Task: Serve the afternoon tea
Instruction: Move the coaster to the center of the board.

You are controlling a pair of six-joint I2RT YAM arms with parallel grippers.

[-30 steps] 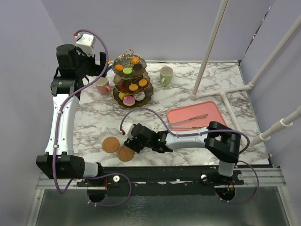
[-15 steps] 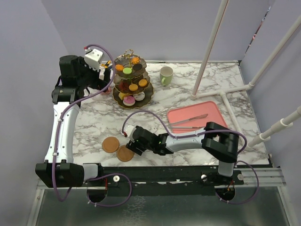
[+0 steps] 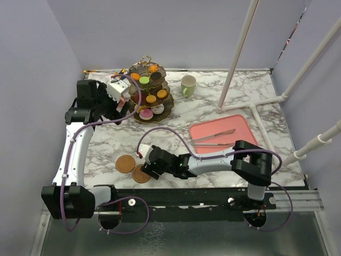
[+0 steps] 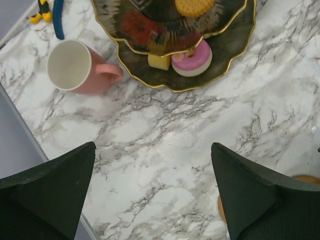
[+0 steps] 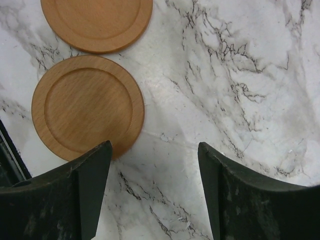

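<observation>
The dark three-tier stand (image 3: 149,90) with the gold ring holds small toy pastries, among them a pink doughnut (image 4: 192,59) on the bottom tier. The pale-green mug (image 3: 187,85) stands to its right. The pink mug (image 4: 75,67) stands upright left of the stand; in the top view my left arm covers it. My left gripper (image 4: 152,150) hangs open over bare marble just short of mug and stand. Two brown coasters (image 5: 87,115) (image 5: 97,22) lie near the front edge. My right gripper (image 5: 155,147) is open and low, its left finger over the nearer coaster's rim, holding nothing.
A flat pink tray (image 3: 224,133) with utensils lies at the right. Blue-handled pliers (image 4: 57,15) lie behind the pink mug near the back-left corner. White pipe posts (image 3: 234,58) rise at the back right. The table's left edge (image 4: 30,145) runs close to my left gripper.
My left arm has swung from the back-left corner rightward and down to the pink mug and stand. My right gripper slid slightly left toward the nearer coaster and opened a little wider.
</observation>
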